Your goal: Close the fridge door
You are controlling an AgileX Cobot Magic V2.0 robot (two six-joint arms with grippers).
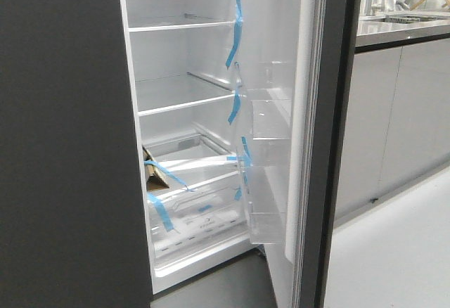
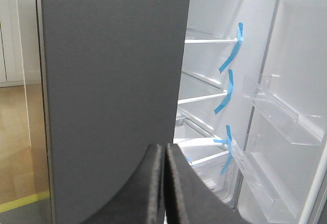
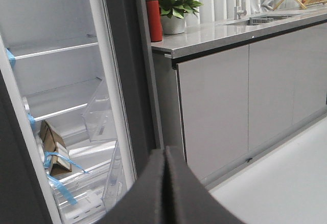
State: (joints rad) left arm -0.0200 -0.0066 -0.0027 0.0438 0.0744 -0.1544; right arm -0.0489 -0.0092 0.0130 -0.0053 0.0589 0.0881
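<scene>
The fridge door stands wide open, nearly edge-on in the front view. Its white inner side carries clear door bins and blue tape strips. The door also shows in the left wrist view and in the right wrist view. My left gripper is shut and empty, in front of the fixed dark-grey panel beside the opening. My right gripper is shut and empty, near the door's outer edge, apart from it. Neither gripper shows in the front view.
The fridge shelves and bottom drawers hold a cardboard box. To the right are light-grey cabinet fronts under a counter with a red bottle, a potted plant and a sink. The floor is pale.
</scene>
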